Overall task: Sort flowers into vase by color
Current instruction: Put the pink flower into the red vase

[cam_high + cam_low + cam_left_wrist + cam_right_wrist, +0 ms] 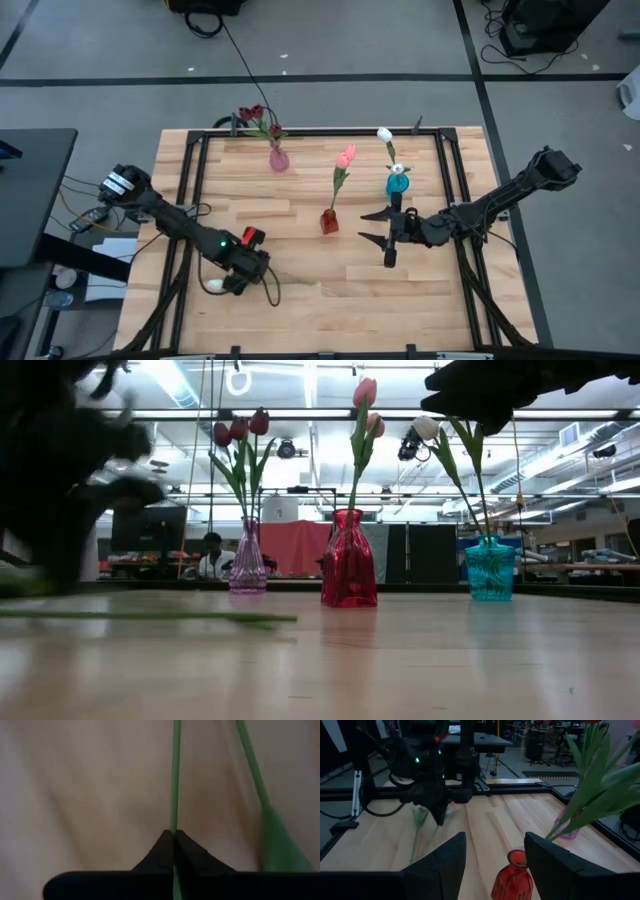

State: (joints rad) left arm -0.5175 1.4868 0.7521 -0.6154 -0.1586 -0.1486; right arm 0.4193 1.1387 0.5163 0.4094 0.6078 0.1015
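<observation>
On my wooden table (320, 300), the left gripper (240, 280) clamps a white tulip (215, 286), stem toward three o'clock.

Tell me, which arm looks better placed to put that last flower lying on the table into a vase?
Left. Its gripper is shut on the flower's stem, while the right gripper hangs open and empty near the red vase.

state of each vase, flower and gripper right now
pink vase: upright, holds maroon tulips
red vase: upright, holds pink tulips
teal vase: upright, holds a white tulip
loose flower: lying on table, stem pinched
left gripper: shut on its stem
right gripper: open, empty
</observation>
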